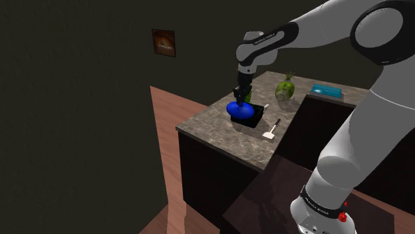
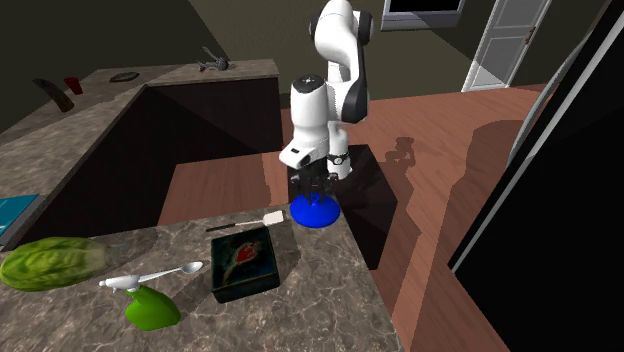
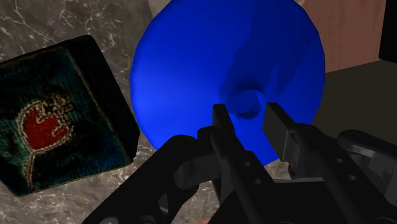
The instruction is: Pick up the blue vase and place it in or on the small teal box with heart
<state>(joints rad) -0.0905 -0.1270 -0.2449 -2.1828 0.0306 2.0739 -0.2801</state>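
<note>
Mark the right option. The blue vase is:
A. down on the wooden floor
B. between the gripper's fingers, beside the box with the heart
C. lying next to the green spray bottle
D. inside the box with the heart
B: in the wrist view the gripper clasps the narrow neck of the blue vase between its fingers, and the dark teal box stands beside the vase on the counter.

1. This is a home kitchen: a mottled grey-brown stone countertop (image 1: pixel 213 123) on dark cabinets (image 1: pixel 206 166) stands close by the black gripper (image 1: pixel 241 98).
2. Near the gripper lie a white spatula (image 2: pixel 270 218), a pale spoon (image 2: pixel 165 273) and a leafy green cabbage (image 2: pixel 50 265).
3. Well away from it are a red-brown wood plank floor (image 2: pixel 440 170), a white panelled door (image 2: pixel 510 40) and a small framed picture (image 1: pixel 163 42).
</note>
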